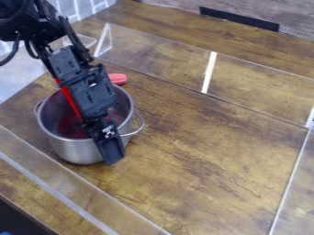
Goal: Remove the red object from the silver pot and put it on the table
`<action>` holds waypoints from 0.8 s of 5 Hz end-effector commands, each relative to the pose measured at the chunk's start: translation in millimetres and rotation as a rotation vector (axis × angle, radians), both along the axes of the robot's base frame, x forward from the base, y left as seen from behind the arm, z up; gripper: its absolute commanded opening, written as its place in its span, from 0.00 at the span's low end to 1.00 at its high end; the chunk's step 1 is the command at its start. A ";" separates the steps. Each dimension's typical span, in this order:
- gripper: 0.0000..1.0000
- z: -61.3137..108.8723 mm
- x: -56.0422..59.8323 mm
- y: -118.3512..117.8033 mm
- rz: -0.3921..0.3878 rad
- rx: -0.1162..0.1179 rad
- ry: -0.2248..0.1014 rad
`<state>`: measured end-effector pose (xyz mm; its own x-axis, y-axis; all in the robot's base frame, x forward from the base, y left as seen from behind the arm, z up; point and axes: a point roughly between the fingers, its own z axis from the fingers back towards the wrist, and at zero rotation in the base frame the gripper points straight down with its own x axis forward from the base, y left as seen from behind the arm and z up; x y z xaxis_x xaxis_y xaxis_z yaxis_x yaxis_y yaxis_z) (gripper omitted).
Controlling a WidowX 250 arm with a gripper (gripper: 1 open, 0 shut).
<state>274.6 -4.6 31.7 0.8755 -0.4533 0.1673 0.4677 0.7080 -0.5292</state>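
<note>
The silver pot [55, 145] stands on the table [208, 156] at the left. Dark red shows inside it, which I take for the red object [72, 125]; its shape is unclear. My black gripper [108, 145] reaches down from the upper left across the pot's mouth. Its tip lies over the pot's near right rim. The arm's body hides the fingers, so I cannot tell whether they hold anything.
A small bright red piece [119, 78] lies on the table just behind the pot's far rim, next to the arm. A white strip [208, 72] crosses the planks at centre right. Pale tape lines [43, 174] run along the front left.
</note>
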 end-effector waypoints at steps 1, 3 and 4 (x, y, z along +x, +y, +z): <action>0.00 7.9 8.1 -7.2 -0.017 -0.005 -0.019; 0.00 11.7 10.7 -0.3 -0.031 -0.012 -0.024; 0.00 12.5 7.5 9.4 -0.035 -0.014 -0.022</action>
<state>277.3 -2.3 38.4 0.8547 -0.4899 0.1718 0.4963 0.6741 -0.5471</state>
